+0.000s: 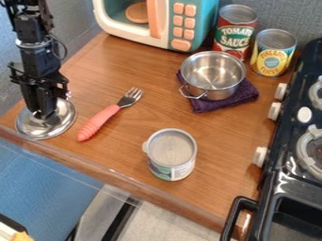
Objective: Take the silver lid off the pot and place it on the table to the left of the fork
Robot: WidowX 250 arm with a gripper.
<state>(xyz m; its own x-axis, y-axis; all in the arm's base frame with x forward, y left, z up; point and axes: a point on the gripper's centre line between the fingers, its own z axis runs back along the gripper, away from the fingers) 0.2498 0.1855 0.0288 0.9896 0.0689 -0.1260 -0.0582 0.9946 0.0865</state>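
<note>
The black gripper is at the left part of the wooden surface, directly over a round metal lid, and its lower end reaches the middle of this lid. Whether the jaws are apart or closed on something there, I cannot tell. The lid lies near the front left edge of the surface. Just to the right of it there is a fork with a coral handle, and its metal prongs point up and to the right, away from the lid. Farther to the right, a small metal pot stands on a folded purple cloth, with its wire handle toward the fork. Closer to the front edge stands a can with a grey top. Behind the pot are a red can and a yellow can, both upright, and to the left of them is a teal and white toy microwave. Along the right side there is a black toy stove with white knobs.
</note>
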